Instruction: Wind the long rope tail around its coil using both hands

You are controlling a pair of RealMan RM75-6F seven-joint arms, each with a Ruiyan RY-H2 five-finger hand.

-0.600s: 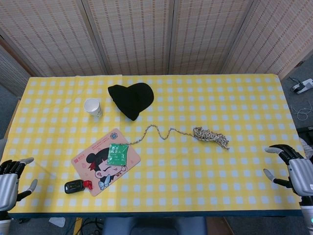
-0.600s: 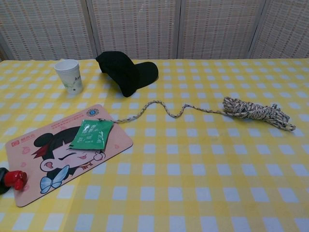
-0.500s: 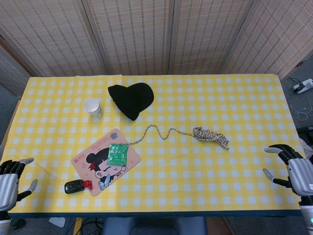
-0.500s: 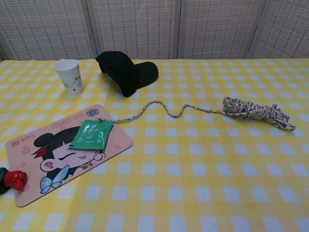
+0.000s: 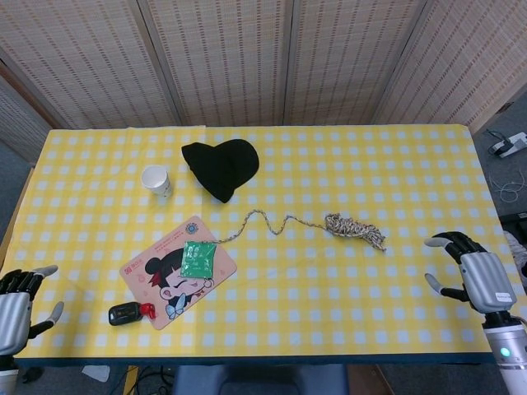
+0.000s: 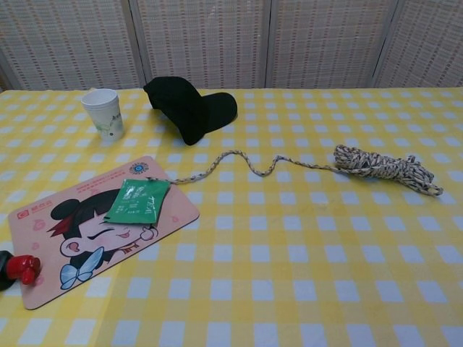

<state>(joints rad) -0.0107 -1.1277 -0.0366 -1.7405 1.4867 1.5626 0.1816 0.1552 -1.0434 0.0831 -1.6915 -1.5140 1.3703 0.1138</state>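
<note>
Right, the right hand hangs over the near right corner of the table, fingers spread and curved, holding nothing. Across at the near left corner the left hand hangs just inside the edge, fingers apart too, nothing in it. Neither one shows in the chest view.

Out from the right hand, well apart from it, lies the coil of speckled rope, flat on the yellow checked cloth, right of centre. Its long tail snakes off leftward in loose waves and ends touching the corner of a cartoon mat. On that mat lies a green packet. At the mat's near edge sits a small black and red gadget. Further back there is a black cap, with a white paper cup beside it to the left.
</note>
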